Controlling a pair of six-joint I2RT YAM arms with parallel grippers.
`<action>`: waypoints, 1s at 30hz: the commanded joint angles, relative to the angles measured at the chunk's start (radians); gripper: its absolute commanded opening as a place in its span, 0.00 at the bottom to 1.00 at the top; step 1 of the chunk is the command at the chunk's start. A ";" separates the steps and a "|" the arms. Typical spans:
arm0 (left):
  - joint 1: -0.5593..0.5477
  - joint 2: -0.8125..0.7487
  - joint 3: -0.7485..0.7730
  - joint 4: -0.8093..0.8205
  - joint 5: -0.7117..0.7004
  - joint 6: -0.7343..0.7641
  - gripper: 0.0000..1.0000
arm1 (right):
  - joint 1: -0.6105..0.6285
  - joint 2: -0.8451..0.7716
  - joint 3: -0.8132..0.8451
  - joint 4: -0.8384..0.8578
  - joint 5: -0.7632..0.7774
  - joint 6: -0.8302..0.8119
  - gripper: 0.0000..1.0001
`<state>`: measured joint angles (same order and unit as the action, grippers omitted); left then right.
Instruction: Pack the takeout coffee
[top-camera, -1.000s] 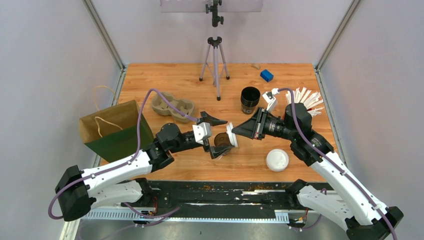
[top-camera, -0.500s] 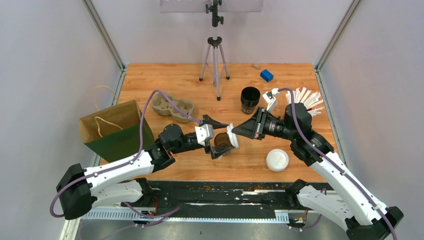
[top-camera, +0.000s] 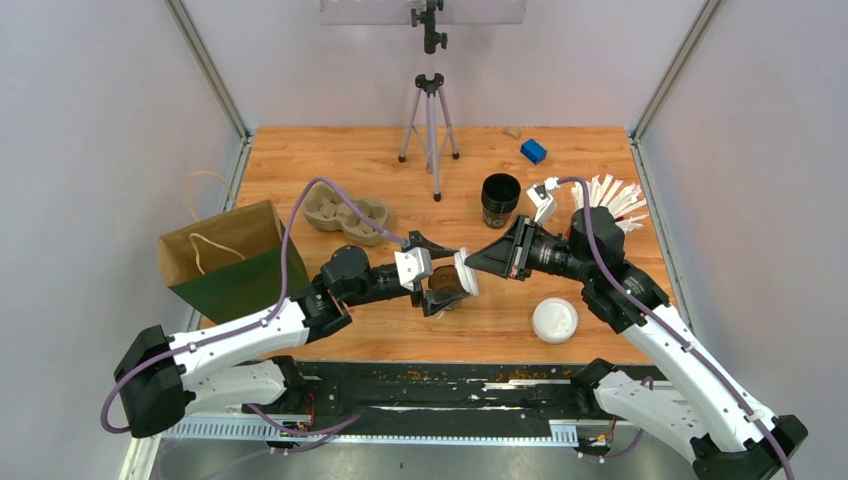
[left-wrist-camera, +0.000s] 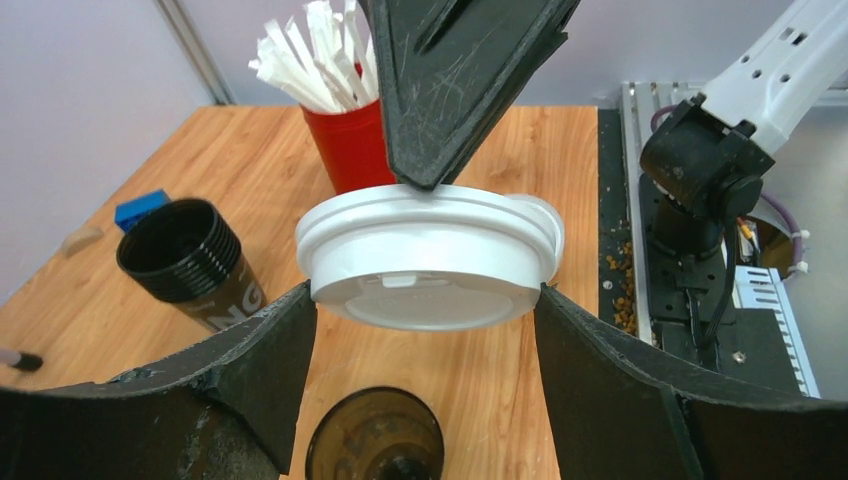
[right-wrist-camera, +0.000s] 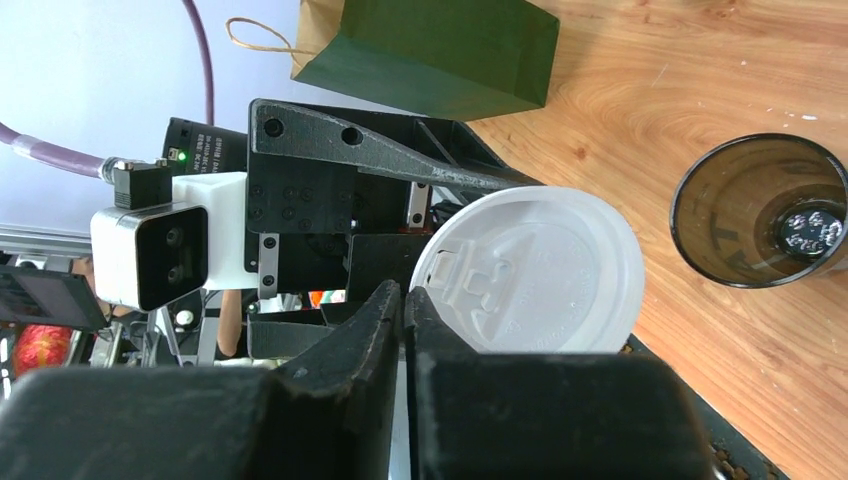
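Cup (left-wrist-camera: 375, 445) cut off below lid (left-wrist-camera: 430, 260) pinched by right pincer (left-wrist-camera: 425, 180)

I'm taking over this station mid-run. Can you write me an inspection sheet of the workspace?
Surface: wooden table, no spills seen on the wood.
Job's things: white lid held off the table beside the open brown cup, not on it.
Clutter: paper bag, cup carrier, black cup stack, loose lid, blue block, red cup of stirrers.
Grippers: right pincer shut on the white lid's rim; left pincer closed on it, a finger either side of that lid.
Cables: left arm's purple cable loops over the cup carrier; right arm's purple cable arcs above its wrist.
Surroundings: tripod at the table's far side; plain walls on three sides.
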<state>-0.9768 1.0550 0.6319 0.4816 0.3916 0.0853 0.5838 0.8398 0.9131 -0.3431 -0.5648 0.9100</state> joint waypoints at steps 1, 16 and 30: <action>-0.005 -0.048 0.059 -0.119 -0.074 0.043 0.77 | 0.005 -0.028 0.017 -0.027 0.032 -0.033 0.15; -0.006 0.146 0.642 -1.245 -0.382 -0.064 0.77 | 0.004 -0.063 0.073 -0.341 0.309 -0.253 0.81; -0.008 0.611 1.043 -1.617 -0.360 -0.144 0.76 | 0.005 -0.123 0.105 -0.490 0.463 -0.317 0.92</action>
<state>-0.9806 1.5986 1.5856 -1.0134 0.0422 -0.0311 0.5858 0.7605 0.9730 -0.7914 -0.1768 0.6262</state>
